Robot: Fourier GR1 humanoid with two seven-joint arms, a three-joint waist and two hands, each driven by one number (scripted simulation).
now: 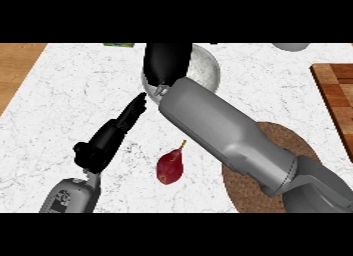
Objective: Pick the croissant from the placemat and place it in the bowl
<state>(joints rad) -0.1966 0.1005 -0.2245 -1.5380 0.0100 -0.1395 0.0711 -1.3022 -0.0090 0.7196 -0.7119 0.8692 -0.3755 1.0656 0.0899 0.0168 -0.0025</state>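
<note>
Head view of the marble counter (75,90). The right forearm (231,135) runs diagonally from the lower right corner up to the grey bowl (208,67) near the counter's far edge, crossing the round brown placemat (286,137) on its way. The right hand (166,62) hangs over the bowl with its back toward the viewer; whether its fingers are curled or straight cannot be told. The croissant shows nowhere, so its long axis, heading and place relative to the hand cannot be read. The left hand (112,132) rests released, fingers straight and aimed up and to the right, toward the bowl. A red pear (170,166) lies between the 2 arms, stem up. A wooden board (341,100) sits at the right edge.
</note>
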